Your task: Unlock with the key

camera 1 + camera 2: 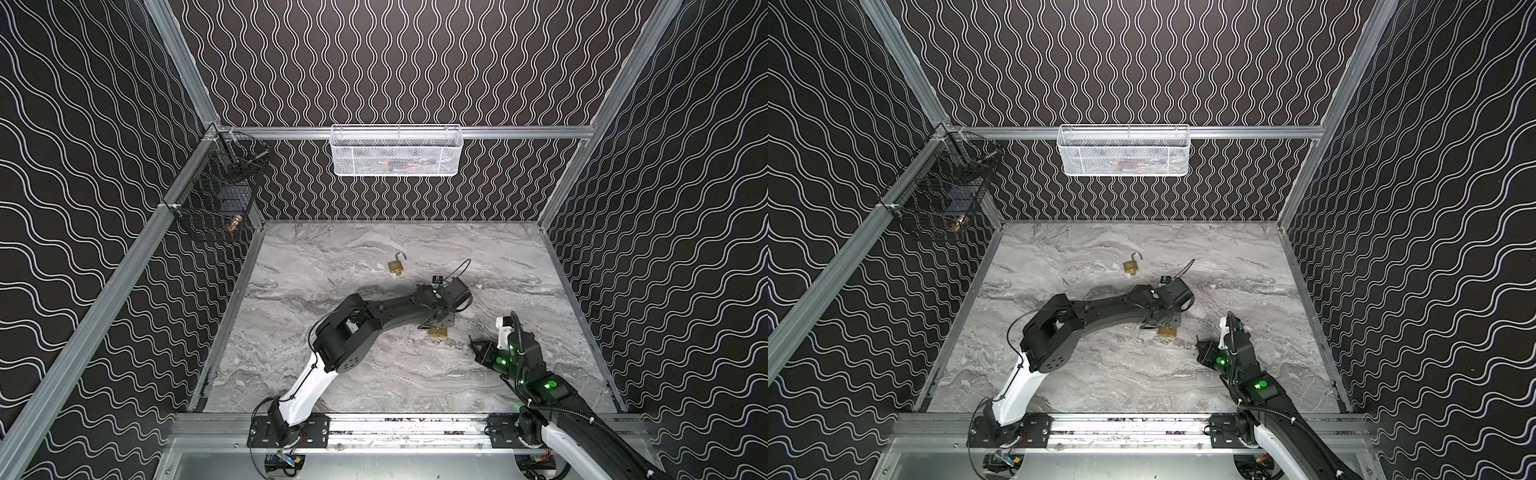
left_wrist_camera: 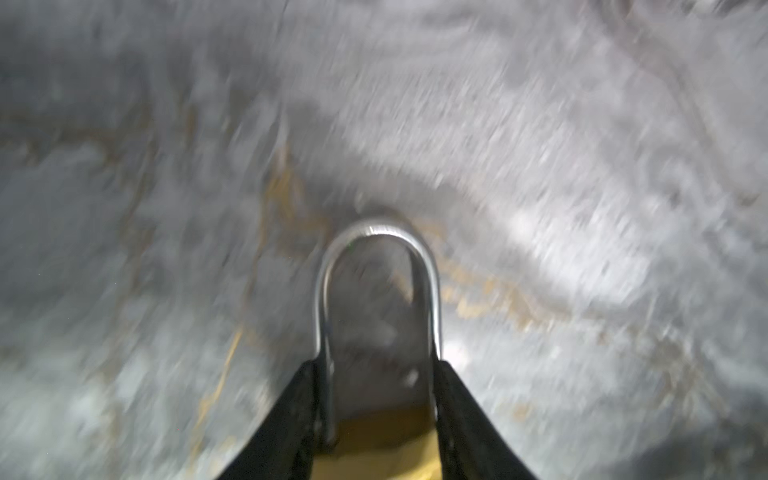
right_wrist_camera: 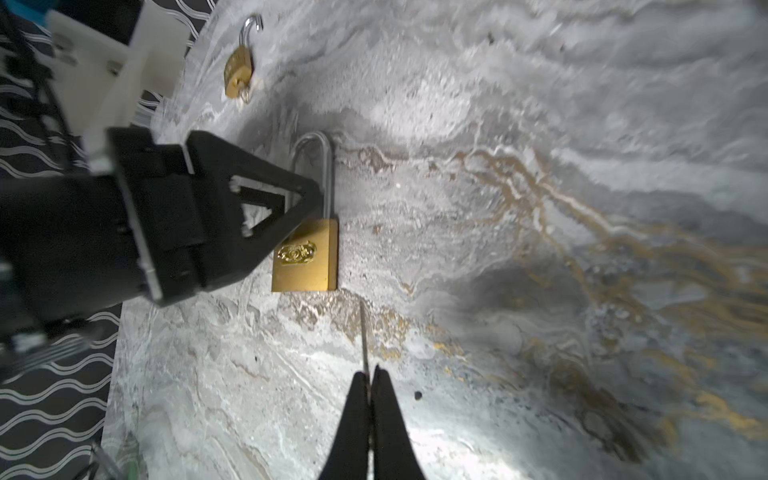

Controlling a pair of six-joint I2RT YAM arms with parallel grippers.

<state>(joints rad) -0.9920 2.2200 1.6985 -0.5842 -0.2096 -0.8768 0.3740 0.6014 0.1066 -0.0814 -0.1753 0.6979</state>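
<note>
**A:** What's the setting?

**B:** A grey marble bench [image 1: 374, 386], boxed in by black walls [image 1: 83, 166] with white wavy lines.

**A:** Any containers?

**B:** A white mesh basket [image 1: 395, 151] hangs on the back rail, well behind the large padlock [image 1: 438, 331]. Something reddish shows through the mesh, too dim to name. A black wire basket [image 1: 216, 195] hangs far to that padlock's left, with a brass-coloured thing [image 1: 234, 224] at its bottom.

**A:** What's hard to see?

**B:** In both top views the left arm [image 1: 386, 309] covers most of the large padlock. The left wrist view is smeared.

**A:** And the jaws?

**B:** The left jaws sit closed on the large padlock's shackle [image 2: 376, 232], with the fingers [image 2: 286, 424] one against each leg. The right jaws are pinched tight on the key [image 3: 364, 336]. Its blade points at the large padlock's base and stops just short of it. A small padlock [image 1: 397, 266] lies behind the large one, its shackle swung open.
</note>
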